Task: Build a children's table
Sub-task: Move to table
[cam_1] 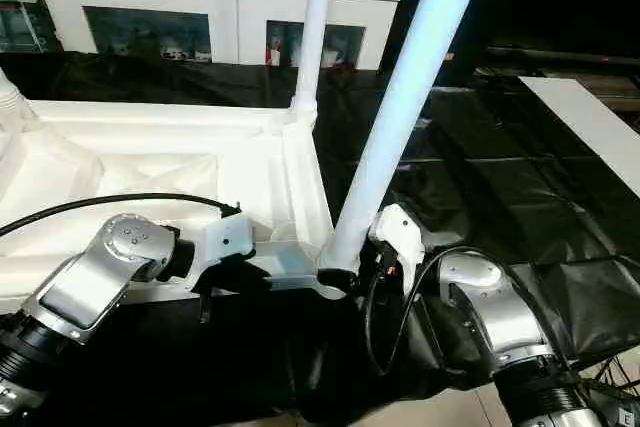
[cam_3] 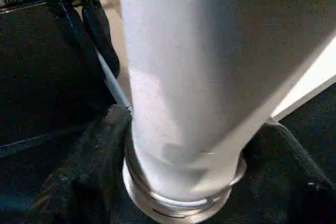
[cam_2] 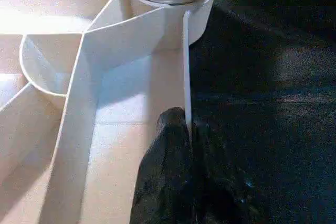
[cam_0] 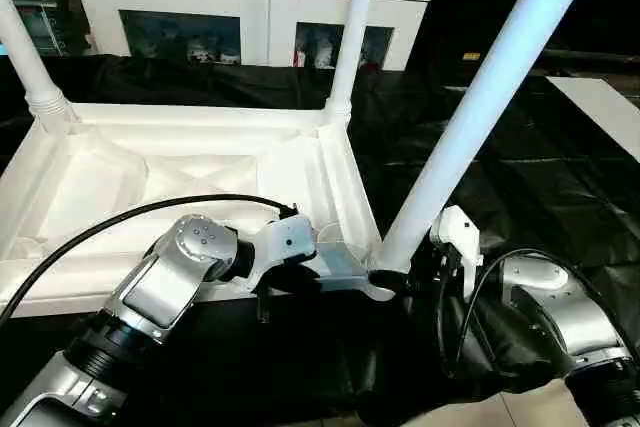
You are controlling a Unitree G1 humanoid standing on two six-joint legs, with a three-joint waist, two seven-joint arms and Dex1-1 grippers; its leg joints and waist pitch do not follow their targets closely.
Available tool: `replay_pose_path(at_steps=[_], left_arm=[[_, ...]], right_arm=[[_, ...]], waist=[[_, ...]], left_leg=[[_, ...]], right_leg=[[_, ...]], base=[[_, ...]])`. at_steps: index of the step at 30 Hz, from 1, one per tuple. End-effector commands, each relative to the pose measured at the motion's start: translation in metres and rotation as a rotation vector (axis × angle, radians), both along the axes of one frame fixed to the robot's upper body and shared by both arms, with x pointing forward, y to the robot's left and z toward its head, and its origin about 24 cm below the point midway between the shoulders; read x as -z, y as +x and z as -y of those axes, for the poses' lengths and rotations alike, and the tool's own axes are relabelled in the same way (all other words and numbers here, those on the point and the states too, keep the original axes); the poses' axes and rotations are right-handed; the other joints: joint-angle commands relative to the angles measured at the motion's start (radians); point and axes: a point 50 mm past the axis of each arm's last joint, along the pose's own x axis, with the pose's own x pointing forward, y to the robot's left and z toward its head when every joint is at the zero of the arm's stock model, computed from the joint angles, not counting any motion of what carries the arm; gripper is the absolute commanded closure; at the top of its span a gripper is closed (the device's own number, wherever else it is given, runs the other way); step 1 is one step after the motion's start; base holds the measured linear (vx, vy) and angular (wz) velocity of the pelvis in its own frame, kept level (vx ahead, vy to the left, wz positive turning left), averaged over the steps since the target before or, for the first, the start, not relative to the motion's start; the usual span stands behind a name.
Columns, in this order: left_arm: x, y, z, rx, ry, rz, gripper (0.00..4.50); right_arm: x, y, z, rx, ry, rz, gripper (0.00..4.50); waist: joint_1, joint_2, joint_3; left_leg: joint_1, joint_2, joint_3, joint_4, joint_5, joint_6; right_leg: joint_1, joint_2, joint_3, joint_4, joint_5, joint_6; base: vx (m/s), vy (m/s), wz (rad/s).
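Left gripper (cam_2: 186, 129) clamped on tabletop (cam_2: 131, 51) rim.

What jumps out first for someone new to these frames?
The long tapered white tube leg rising slantwise from the near right corner socket of the upturned white ribbed plastic tabletop. The left gripper has its jaws shut on the tabletop's thin rim beside that socket, and the right gripper sits at the leg's base.
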Motion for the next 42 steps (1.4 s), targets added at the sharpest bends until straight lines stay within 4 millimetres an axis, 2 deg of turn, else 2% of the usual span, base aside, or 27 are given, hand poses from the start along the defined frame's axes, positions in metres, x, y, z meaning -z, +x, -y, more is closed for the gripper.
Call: replay_pose_path(at_steps=[1, 9, 11, 12, 15, 16, 17, 18, 19, 20, 21, 22, 27, 31, 32, 33, 35, 37, 38, 39, 40, 41, 42], left_arm=[[0.001, -0.006, 0.006, 0.043, -0.011, -0.023, 4.50], [0.002, -0.006, 0.005, 0.043, -0.006, -0.031, 4.50], [0.002, -0.006, 0.005, 0.043, -0.006, -0.032, 4.50], [0.002, -0.006, 0.005, 0.043, -0.004, -0.032, 4.50], [0.002, -0.006, 0.004, 0.045, -0.001, -0.033, 4.50], [0.002, -0.006, 0.003, 0.045, 0.001, -0.035, 4.50], [0.002, -0.006, 0.003, 0.045, 0.001, -0.035, 4.50], [0.002, -0.007, 0.001, 0.044, 0.005, -0.037, 4.50], [0.002, -0.007, 0.001, 0.044, 0.008, -0.038, 4.50], [0.002, -0.007, 0.000, 0.045, 0.011, -0.040, 4.50], [0.001, -0.007, -0.001, 0.046, 0.013, -0.041, 4.50], [0.001, -0.007, -0.001, 0.047, 0.015, -0.042, 4.50], [0.001, -0.007, -0.002, 0.051, 0.020, -0.047, 4.50], [0.003, -0.006, -0.001, 0.046, 0.018, -0.051, 4.50], [0.003, -0.005, 0.000, 0.031, 0.007, -0.052, 4.50], [0.004, -0.005, 0.001, 0.021, 0.000, -0.053, 4.50], [0.004, -0.004, 0.003, 0.007, -0.011, -0.055, 4.50], [0.007, 0.005, 0.010, -0.078, -0.039, -0.034, 4.50], [0.009, 0.011, 0.016, -0.136, -0.052, -0.020, 4.50], [0.009, 0.015, 0.020, -0.178, -0.056, -0.010, 4.50], [0.010, 0.018, 0.023, -0.214, -0.059, -0.003, 4.50], [0.010, 0.022, 0.029, -0.250, -0.065, 0.007, 4.50], [0.010, 0.026, 0.033, -0.295, -0.064, 0.008, 4.50]], right_arm=[[-0.003, 0.002, 0.002, 0.006, 0.014, 0.008, 1.63], [0.001, -0.001, 0.002, 0.010, 0.024, -0.012, 1.79], [0.002, -0.001, 0.002, 0.013, 0.024, -0.012, 1.80], [0.002, -0.001, 0.002, 0.018, 0.026, -0.013, 1.80], [0.004, -0.003, 0.001, 0.026, 0.033, -0.014, 1.80], [0.004, -0.004, 0.000, 0.036, 0.041, -0.015, 1.80], [0.004, -0.004, 0.000, 0.036, 0.041, -0.015, 1.80], [0.005, -0.004, -0.001, 0.039, 0.044, -0.016, 1.80], [0.006, -0.005, -0.001, 0.040, 0.045, -0.017, 1.80], [0.007, -0.006, -0.002, 0.043, 0.048, -0.019, 1.80], [0.008, -0.006, -0.002, 0.044, 0.049, -0.020, 1.80], [0.009, -0.007, -0.002, 0.046, 0.051, -0.022, 1.80], [0.010, -0.007, -0.003, 0.057, 0.051, -0.022, 1.80], [0.011, -0.005, -0.004, 0.078, 0.040, -0.016, 1.80], [0.013, -0.002, -0.004, 0.111, 0.026, -0.018, 1.80], [0.015, -0.001, -0.004, 0.134, 0.015, -0.020, 1.80], [0.018, 0.001, -0.004, 0.162, 0.001, -0.021, 1.80], [0.028, 0.010, -0.011, 0.296, -0.045, -0.016, 1.80], [0.032, 0.016, -0.018, 0.384, -0.045, -0.020, 1.81], [0.032, 0.020, -0.021, 0.440, -0.027, -0.031, 1.81], [0.033, 0.023, -0.025, 0.487, -0.011, -0.042, 1.81], [0.033, 0.030, -0.030, 0.575, -0.014, -0.031, 1.81], [0.034, 0.034, -0.034, 0.628, -0.019, -0.034, 1.81]], waist=[[0.000, 0.010, -0.062], [0.000, 0.013, -0.062], [0.000, 0.024, -0.061], [-0.001, 0.020, -0.062], [0.000, 0.020, -0.062], [0.008, 0.061, -0.056], [0.000, 0.042, -0.056], [0.000, 0.035, -0.057], [0.000, 0.035, -0.057], [0.006, 0.059, -0.053], [0.006, 0.059, -0.053], [0.000, 0.047, -0.053], [0.000, 0.060, -0.051], [-0.003, 0.060, -0.050], [-0.005, 0.055, -0.051], [-0.006, 0.057, -0.049], [-0.010, 0.056, -0.045], [-0.021, 0.053, -0.040], [-0.033, 0.046, -0.038], [-0.036, 0.045, -0.038], [-0.043, 0.049, -0.036], [-0.046, 0.048, -0.036], [-0.057, 0.055, -0.035]], left_leg=[[0.043, 0.079, -0.045, -0.086, -0.319, -0.034], [0.043, 0.078, -0.045, -0.087, -0.320, -0.038], [0.044, 0.078, -0.047, -0.088, -0.329, -0.045], [0.044, 0.078, -0.046, -0.088, -0.335, -0.046], [0.044, 0.078, -0.046, -0.088, -0.341, -0.048], [0.046, 0.076, -0.053, -0.093, -0.361, -0.061], [0.045, 0.076, -0.047, -0.094, -0.377, -0.061], [0.045, 0.076, -0.051, -0.094, -0.397, -0.066], [0.043, 0.076, -0.051, -0.094, -0.396, -0.064], [0.044, 0.075, -0.054, -0.096, -0.405, -0.064], [0.044, 0.075, -0.054, -0.096, -0.405, -0.064], [0.044, 0.076, -0.053, -0.096, -0.420, -0.066], [0.045, 0.076, -0.054, -0.097, -0.426, -0.062], [0.045, 0.076, -0.055, -0.099, -0.440, -0.069], [0.046, 0.076, -0.054, -0.098, -0.444, -0.069], [0.046, 0.077, -0.054, -0.098, -0.447, -0.070], [0.046, 0.076, -0.057, -0.100, -0.486, -0.080], [0.046, 0.073, -0.060, -0.100, -0.528, -0.096], [0.046, 0.070, -0.067, -0.099, -0.573, -0.110], [0.048, 0.070, -0.070, -0.099, -0.591, -0.117], [0.057, 0.068, -0.080, -0.096, -0.649, -0.129], [0.060, 0.068, -0.083, -0.096, -0.665, -0.131], [0.060, 0.069, -0.088, -0.103, -0.694, -0.138]], right_leg=[[0.021, -0.046, 0.033, -0.059, -0.229, -0.229], [0.022, -0.045, 0.032, -0.057, -0.212, -0.234], [0.021, -0.044, 0.032, -0.057, -0.200, -0.236], [0.022, -0.043, 0.032, -0.056, -0.194, -0.238], [0.023, -0.044, 0.032, -0.057, -0.199, -0.240], [0.020, -0.047, 0.034, -0.056, -0.206, -0.238], [0.019, -0.040, 0.032, -0.064, -0.203, -0.236], [0.024, -0.041, 0.030, -0.060, -0.213, -0.237], [0.024, -0.043, 0.031, -0.059, -0.215, -0.237], [0.021, -0.047, 0.034, -0.061, -0.230, -0.236], [0.021, -0.047, 0.034, -0.061, -0.230, -0.236], [0.021, -0.043, 0.032, -0.065, -0.238, -0.235], [0.021, -0.045, 0.034, -0.067, -0.270, -0.235], [0.018, -0.043, 0.033, -0.068, -0.281, -0.231], [0.017, -0.043, 0.033, -0.068, -0.289, -0.229], [0.016, -0.043, 0.034, -0.069, -0.295, -0.229], [0.013, -0.046, 0.033, -0.075, -0.364, -0.213], [0.005, -0.046, 0.032, -0.083, -0.443, -0.192], [0.004, -0.048, 0.027, -0.091, -0.523, -0.170], [0.002, -0.050, 0.024, -0.094, -0.564, -0.156], [-0.002, -0.051, 0.013, -0.110, -0.649, -0.117], [-0.002, -0.050, 0.009, -0.113, -0.657, -0.109], [0.001, -0.045, 0.001, -0.112, -0.632, -0.111]], base=[[0.000, 0.000, 0.00], [0.000, 0.000, 0.00], [0.000, 0.000, 0.00], [0.000, 0.000, 0.00], [0.000, 0.000, 0.00], [0.000, 0.000, 0.00], [0.000, 0.000, 0.00], [0.000, 0.000, 0.00], [0.000, 0.000, 0.00], [0.000, 0.000, 0.00], [0.000, 0.000, 0.00], [0.000, 0.000, 0.00], [0.000, 0.000, 0.00], [0.000, 0.000, 0.00], [0.000, 0.000, 0.00], [0.000, 0.000, 0.00], [0.000, 0.000, 0.00], [0.000, 0.000, 0.00], [-0.057, 0.008, -0.08], [-0.057, 0.008, -0.08], [-0.072, 0.015, -0.12], [-0.067, 0.028, -0.11], [-0.067, 0.028, -0.11]])
